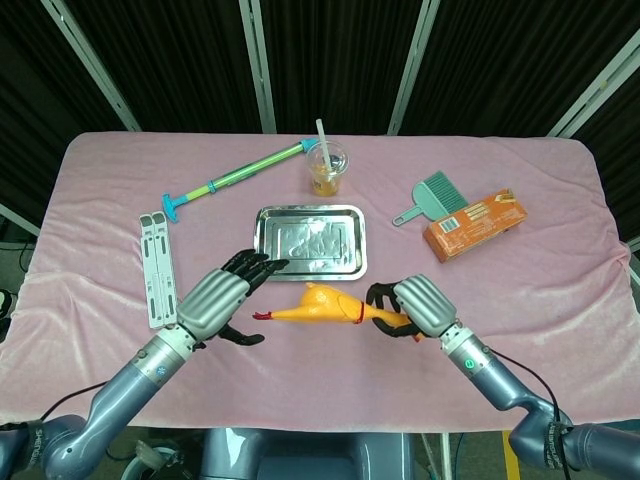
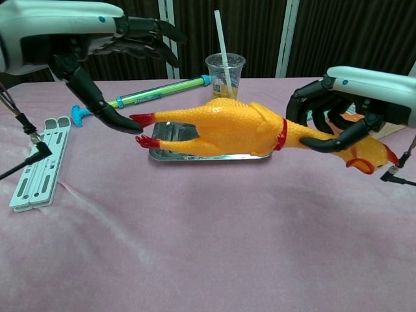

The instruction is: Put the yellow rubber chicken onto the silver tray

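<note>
The yellow rubber chicken [image 2: 227,127] — judged light, soft and prone to sag — hangs above the desk just short of the silver tray [image 1: 266,263], neck clamped by the right robot hand [image 2: 338,114]; the left robot hand [image 1: 222,298], fingers spread and empty, nears its feet — a good second hold.

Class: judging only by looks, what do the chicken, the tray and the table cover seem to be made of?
Chicken: likely rubber or soft vinyl, with a pebbled matte yellow skin.
Tray: metal, probably steel, with mirror-like reflections.
Table cover: pink fabric, velvety, with a shifting sheen and soft wrinkles.
</note>
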Controlling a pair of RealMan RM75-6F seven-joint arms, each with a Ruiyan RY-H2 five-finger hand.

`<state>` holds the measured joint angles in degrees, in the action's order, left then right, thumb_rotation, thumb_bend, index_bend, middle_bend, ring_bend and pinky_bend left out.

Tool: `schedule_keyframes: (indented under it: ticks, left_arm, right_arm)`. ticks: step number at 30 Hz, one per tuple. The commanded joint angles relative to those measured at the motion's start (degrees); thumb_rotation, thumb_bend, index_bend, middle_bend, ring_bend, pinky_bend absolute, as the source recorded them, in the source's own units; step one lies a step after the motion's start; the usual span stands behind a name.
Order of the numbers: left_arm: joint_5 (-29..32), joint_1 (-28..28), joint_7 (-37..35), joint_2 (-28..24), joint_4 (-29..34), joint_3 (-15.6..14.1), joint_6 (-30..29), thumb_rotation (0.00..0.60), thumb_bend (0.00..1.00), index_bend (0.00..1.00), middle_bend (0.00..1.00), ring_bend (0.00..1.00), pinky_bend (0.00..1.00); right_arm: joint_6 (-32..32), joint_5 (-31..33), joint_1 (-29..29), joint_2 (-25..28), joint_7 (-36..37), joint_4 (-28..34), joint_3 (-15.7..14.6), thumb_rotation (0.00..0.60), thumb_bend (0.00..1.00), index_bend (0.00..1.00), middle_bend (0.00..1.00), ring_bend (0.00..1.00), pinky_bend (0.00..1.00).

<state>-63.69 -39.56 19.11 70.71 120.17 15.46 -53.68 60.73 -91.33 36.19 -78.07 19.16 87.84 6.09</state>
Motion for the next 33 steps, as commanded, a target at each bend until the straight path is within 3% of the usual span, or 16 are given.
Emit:
schedule_keyframes:
  ticks: [1,11,26,33]
  left_arm:
    - [6.6,-3.8,6.0,5.1,-1.1,0.5,-2.2,0.6,0.01,0.06,0.14,0.07,0.03]
    - [17.7,-10.0,10.5,11.5,-4.3,1.9,-4.6,0.6,0.03,0.1,0.18,0.12,0.07]
    - [22.6,-13.5,10.7,14.4,-6.2,1.6,-7.0,0.6,0.12,0.2,0.27,0.2,0.11]
    - [24.0,-14.3,9.9,15.1,-7.4,1.3,-7.3,0.6,0.21,0.29,0.36,0.29,0.16]
  right_arm:
    - [-0.6,0.8,0.7,-0.2,0.2,0.4,0.6,0.6,0.61,0.91,0.7,0.71,0.88]
    - [-0.6,1.2,1.3,-0.6,-0.1,0.9,0.5,0.6,0.61,0.91,0.7,0.71,0.88]
    - [0.3,1.3,1.6,-0.3,0.8,1.7,0.2,0.6,0.61,0.91,0.7,0.71,0.88]
    - [0.4,1.6,1.6,-0.4,1.1,1.3,0.0,0.6,0.61,0.91,0.7,0.71,0.88]
